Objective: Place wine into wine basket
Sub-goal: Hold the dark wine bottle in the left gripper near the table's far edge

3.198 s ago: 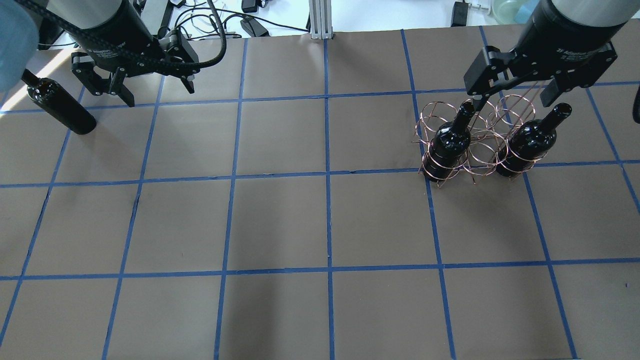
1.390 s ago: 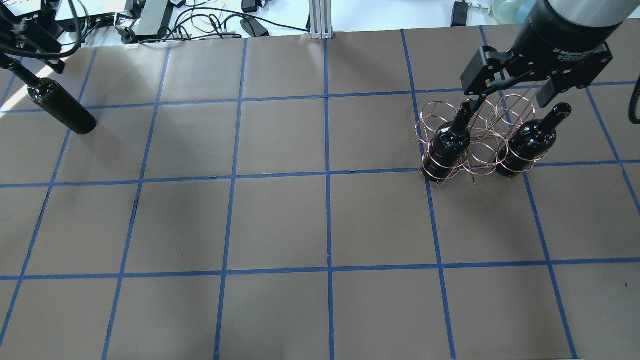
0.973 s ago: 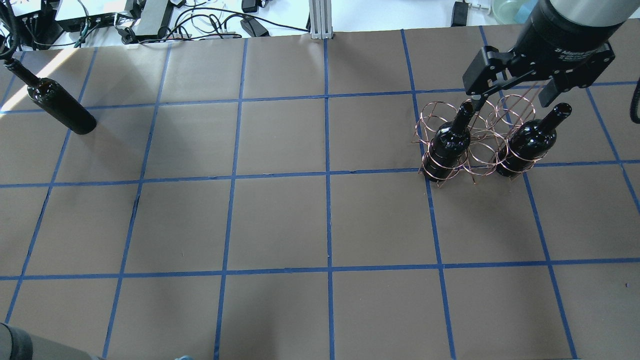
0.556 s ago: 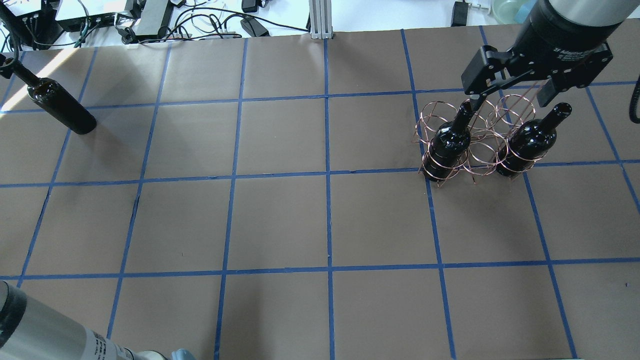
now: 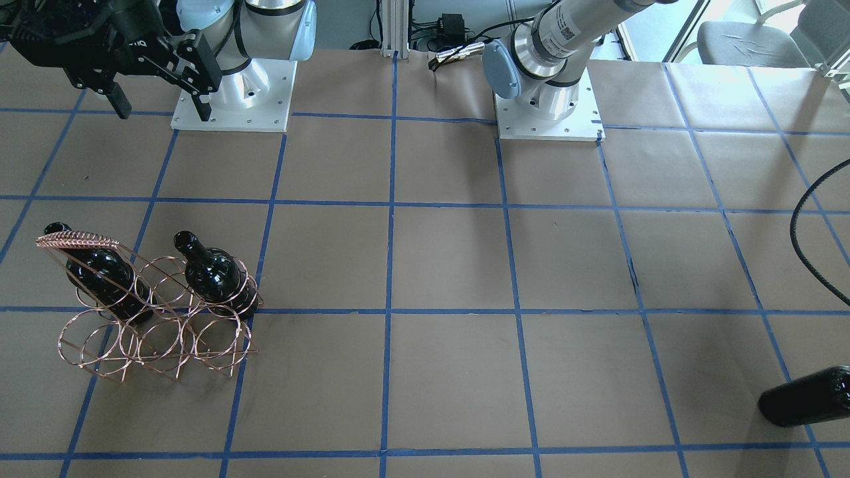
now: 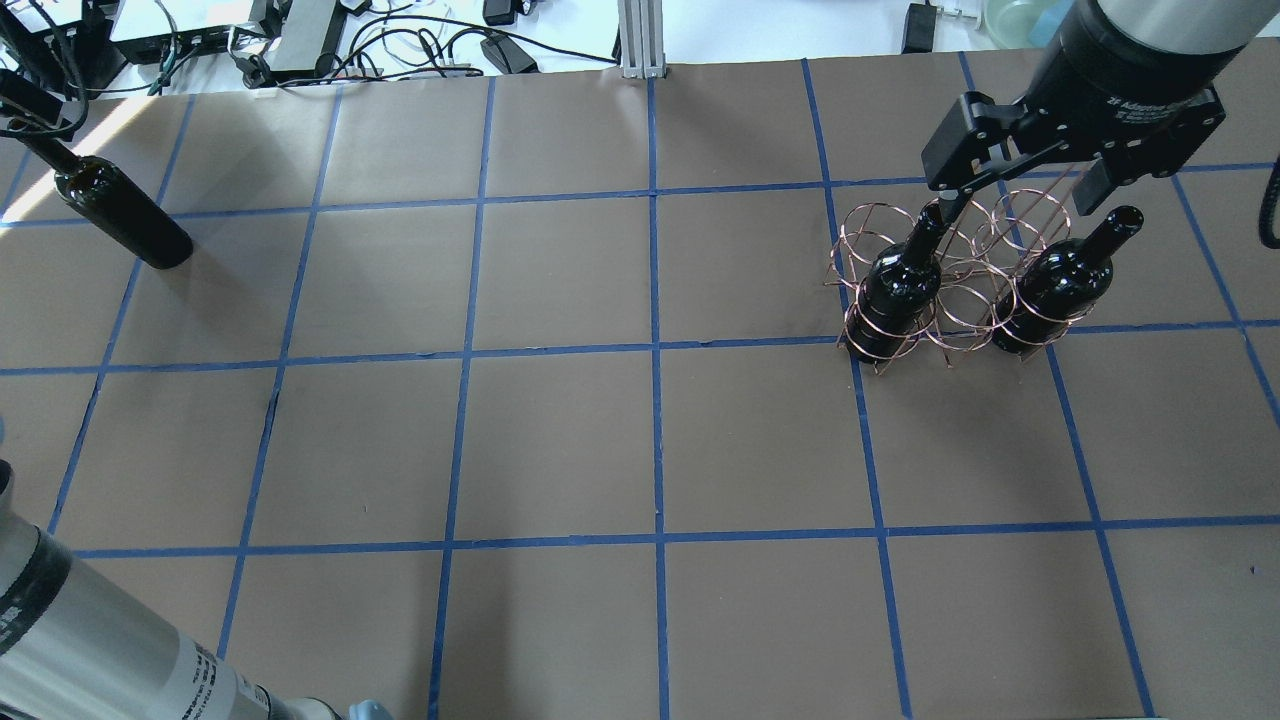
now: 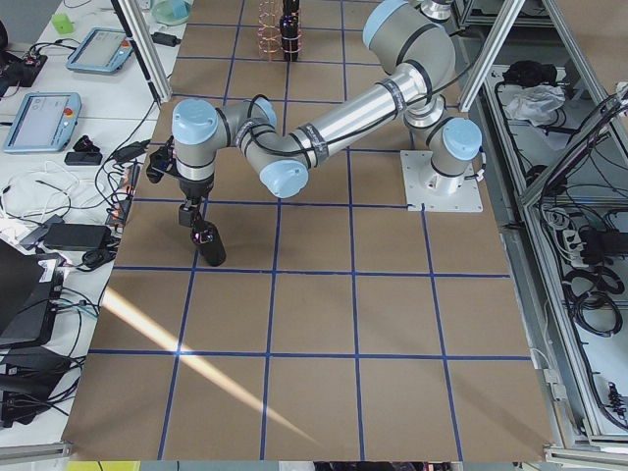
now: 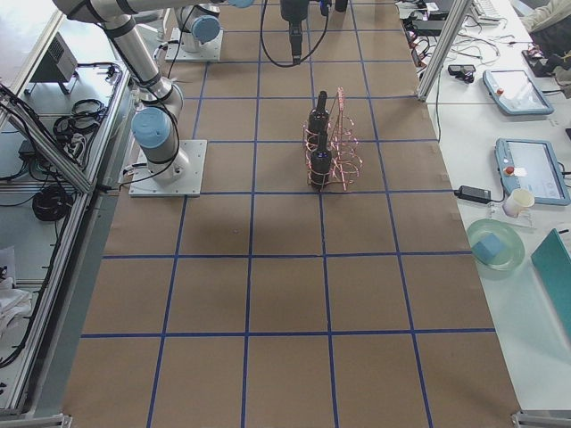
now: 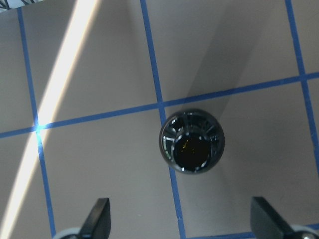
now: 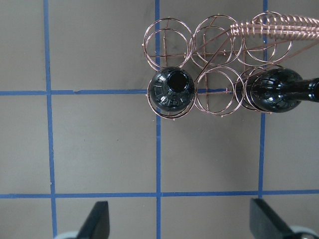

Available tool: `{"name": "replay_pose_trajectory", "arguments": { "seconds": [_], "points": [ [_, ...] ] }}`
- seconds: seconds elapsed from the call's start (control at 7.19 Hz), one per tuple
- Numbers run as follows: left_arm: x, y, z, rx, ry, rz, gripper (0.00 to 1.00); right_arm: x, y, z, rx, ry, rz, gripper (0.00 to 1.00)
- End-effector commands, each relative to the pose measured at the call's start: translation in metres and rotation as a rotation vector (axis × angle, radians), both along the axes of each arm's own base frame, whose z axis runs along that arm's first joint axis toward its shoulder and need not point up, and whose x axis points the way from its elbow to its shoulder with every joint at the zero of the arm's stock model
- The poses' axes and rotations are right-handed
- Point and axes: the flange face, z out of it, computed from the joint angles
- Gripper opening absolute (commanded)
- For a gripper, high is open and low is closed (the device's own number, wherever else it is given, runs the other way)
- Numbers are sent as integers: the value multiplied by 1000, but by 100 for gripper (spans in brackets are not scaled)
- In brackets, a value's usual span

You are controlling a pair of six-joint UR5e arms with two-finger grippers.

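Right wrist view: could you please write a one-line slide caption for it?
Looking down past the open right claw at a wire rack holding two black bottles.

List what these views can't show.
Overhead: the left claw is clipped by the top-left corner.
Front view: the loose wine is cut by the right edge, so its neck is out of frame.
Left side view: the wine basket is too far and small to count filled rings.
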Motion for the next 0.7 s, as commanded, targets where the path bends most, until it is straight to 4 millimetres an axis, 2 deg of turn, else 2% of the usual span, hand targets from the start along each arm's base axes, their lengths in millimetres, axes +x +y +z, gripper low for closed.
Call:
{"name": "replay_pose_trajectory", "arguments": {
  "seconds": [0.0, 0.42, 0.56],
  "points": [
    [-2, -8, -23, -7, 24, -36, 100, 0, -1, -1, 1, -1, 0, 100],
    [7, -10, -44, 50, -16, -45, 100, 0, 0, 0, 0, -2, -1, 100],
    [5, -6, -33, 45, -22, -46, 99, 0, 0, 0, 0, -1, -2, 100]
  ]
}}
